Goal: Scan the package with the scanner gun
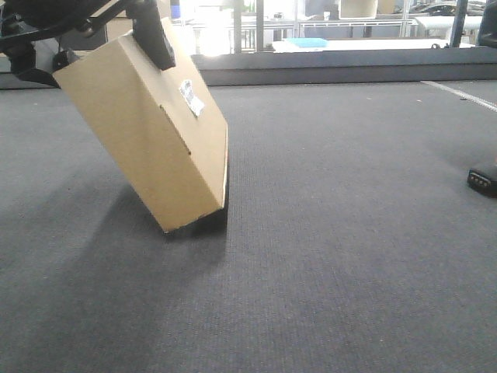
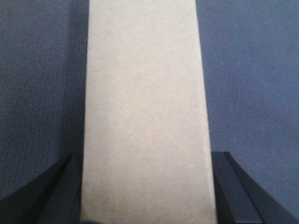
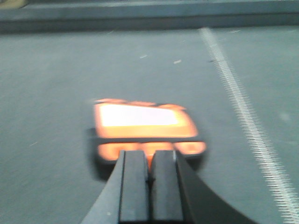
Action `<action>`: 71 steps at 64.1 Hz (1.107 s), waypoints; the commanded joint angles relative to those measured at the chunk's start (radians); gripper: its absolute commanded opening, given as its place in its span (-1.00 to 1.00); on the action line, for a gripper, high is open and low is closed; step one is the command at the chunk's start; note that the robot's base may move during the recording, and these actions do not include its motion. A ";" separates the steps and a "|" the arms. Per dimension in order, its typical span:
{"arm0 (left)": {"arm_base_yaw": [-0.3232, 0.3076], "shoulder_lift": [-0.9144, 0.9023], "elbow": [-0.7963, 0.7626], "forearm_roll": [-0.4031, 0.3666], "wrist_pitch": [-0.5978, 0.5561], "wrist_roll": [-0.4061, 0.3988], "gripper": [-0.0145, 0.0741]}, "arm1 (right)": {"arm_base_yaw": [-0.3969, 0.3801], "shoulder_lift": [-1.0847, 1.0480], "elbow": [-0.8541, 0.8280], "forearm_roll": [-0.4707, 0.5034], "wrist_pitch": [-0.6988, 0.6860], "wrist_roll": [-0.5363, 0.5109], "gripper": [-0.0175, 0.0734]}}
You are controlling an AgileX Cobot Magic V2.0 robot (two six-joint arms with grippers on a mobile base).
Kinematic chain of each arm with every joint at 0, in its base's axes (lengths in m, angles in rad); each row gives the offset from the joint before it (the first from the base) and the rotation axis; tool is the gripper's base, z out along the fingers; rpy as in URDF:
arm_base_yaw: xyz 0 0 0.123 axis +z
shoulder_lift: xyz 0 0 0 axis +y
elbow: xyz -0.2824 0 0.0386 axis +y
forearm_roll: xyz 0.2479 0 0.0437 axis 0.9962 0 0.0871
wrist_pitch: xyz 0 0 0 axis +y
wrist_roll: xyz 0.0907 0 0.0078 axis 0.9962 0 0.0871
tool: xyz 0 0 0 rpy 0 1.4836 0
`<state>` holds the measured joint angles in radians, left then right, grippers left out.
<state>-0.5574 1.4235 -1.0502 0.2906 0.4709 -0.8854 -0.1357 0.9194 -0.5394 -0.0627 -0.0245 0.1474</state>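
Observation:
The package (image 1: 147,132), a flat tan cardboard box, stands tilted on one lower corner on the grey carpet, left of centre. Its broad face shows a white barcode label (image 1: 192,97) and a short dark slit. My left gripper (image 1: 151,31) is shut on its upper end. In the left wrist view the package (image 2: 145,93) fills the space between the two black fingers (image 2: 60,191). The scanner gun (image 3: 145,128), orange and blurred, is held in my right gripper (image 3: 149,161), which is shut on it. The scanner gun's black foot (image 1: 481,180) shows at the right edge.
Grey carpet covers the floor. A low dark ledge (image 1: 349,66) runs along the back, with bright windows behind it. A white line (image 3: 243,112) crosses the carpet to the right of the scanner gun.

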 commanded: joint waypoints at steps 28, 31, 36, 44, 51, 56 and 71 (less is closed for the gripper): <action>-0.007 -0.006 0.000 0.009 -0.026 -0.005 -0.92 | -0.054 0.030 0.307 -0.028 -0.493 -0.007 -0.99; -0.007 -0.006 0.000 0.009 -0.026 -0.005 -0.92 | -0.054 0.045 0.306 -0.028 -0.495 -0.007 -0.99; -0.007 -0.006 0.000 0.009 -0.026 -0.005 -0.92 | -0.054 0.076 0.306 -0.028 -0.526 -0.007 -0.99; -0.007 -0.006 0.000 0.009 -0.026 -0.005 -0.92 | -0.054 0.147 0.306 -0.028 -0.524 -0.007 -0.77; -0.007 -0.006 0.000 0.009 -0.026 -0.005 -0.92 | -0.054 0.210 0.306 -0.003 -0.544 -0.007 -0.21; -0.007 -0.006 0.000 0.009 -0.026 -0.005 -0.92 | -0.054 0.252 0.306 0.031 -0.587 -0.007 0.15; -0.007 -0.006 0.000 0.027 -0.026 -0.005 -0.92 | -0.054 0.386 0.284 0.032 -0.691 0.055 0.31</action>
<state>-0.5574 1.4235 -1.0502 0.2969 0.4674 -0.8854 -0.1835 1.2550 -0.2399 -0.0350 -0.6491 0.1848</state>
